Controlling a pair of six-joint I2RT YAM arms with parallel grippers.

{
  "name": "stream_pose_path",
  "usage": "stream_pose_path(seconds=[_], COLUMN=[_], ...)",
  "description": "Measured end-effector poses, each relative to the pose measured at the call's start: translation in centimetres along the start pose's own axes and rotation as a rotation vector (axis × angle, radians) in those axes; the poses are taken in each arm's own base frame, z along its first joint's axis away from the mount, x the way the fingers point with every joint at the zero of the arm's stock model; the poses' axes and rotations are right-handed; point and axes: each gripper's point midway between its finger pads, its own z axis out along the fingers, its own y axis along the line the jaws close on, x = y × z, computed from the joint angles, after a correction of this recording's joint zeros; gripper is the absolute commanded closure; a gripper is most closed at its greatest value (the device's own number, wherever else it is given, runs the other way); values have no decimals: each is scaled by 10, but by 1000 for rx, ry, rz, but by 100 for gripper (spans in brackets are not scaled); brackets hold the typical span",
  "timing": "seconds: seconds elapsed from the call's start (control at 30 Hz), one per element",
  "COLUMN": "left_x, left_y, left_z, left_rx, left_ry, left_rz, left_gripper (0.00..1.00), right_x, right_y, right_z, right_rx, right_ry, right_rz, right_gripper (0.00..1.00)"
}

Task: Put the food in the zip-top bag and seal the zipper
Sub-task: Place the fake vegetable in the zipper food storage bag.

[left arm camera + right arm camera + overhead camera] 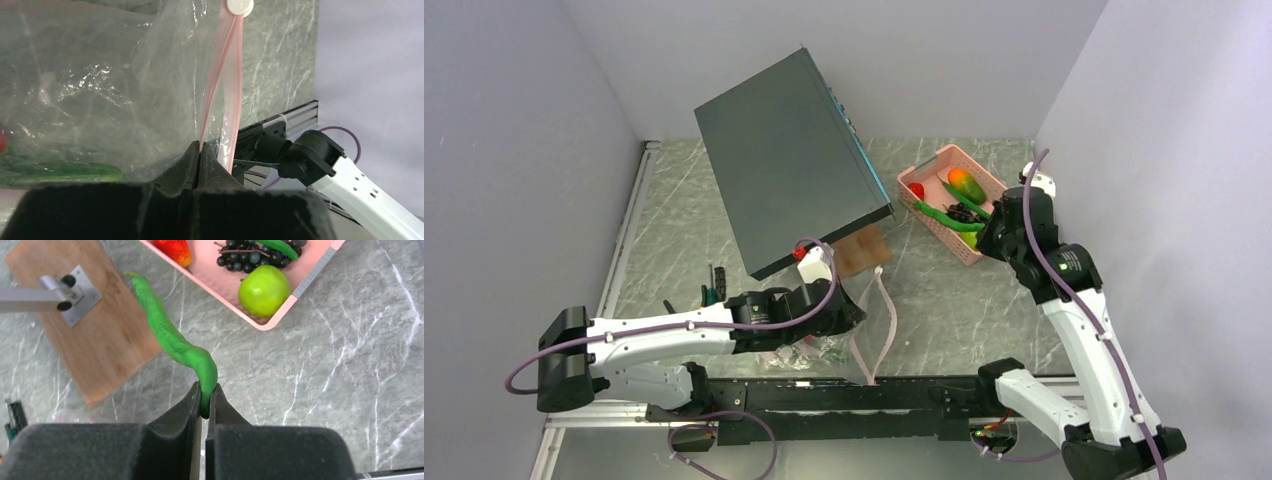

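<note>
The clear zip-top bag [100, 75] lies at the near middle of the table [879, 330], its mouth open. My left gripper [200, 150] is shut on the zipper [215, 85], the pink strip along the mouth. A green pod [60, 172] lies inside the bag. My right gripper [205, 400] is shut on the end of another long green pod [170, 335], held above the table beside the pink basket [220, 285]. The basket holds a lime-green fruit [264, 290], black grapes [250, 257], a red piece [172, 249] and a mango [966, 185].
A large dark box [789, 160] stands tilted on a metal bracket [75, 287] over a wooden board [95, 335]. Small hand tools [714, 285] lie at the left. Grey walls close in both sides. A rail [824, 390] runs along the near edge.
</note>
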Motion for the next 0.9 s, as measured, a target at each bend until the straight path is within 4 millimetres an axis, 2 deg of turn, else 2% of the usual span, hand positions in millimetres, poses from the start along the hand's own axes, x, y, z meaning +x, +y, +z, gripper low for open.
stream_pose_path(seconds=[0.2,0.33,0.57,0.9], left_x=[-4,-4,-6,-7], left_y=[13,17,21,38], left_z=[3,3,2,-2], left_rx=[-61,-75,-95,-139], left_ry=[-20,-22,-23,-29], left_rz=[6,12,20,36], left_gripper=[100,100,100,100], right_x=[9,20,39,47], right_y=[8,19,25,30], right_z=[-35,-50,-65,-86], right_rx=[-140,-244,-344,-433], right_ry=[36,89,154,161], right_rz=[-84,-139,-211,-243], right_gripper=[100,100,100,100])
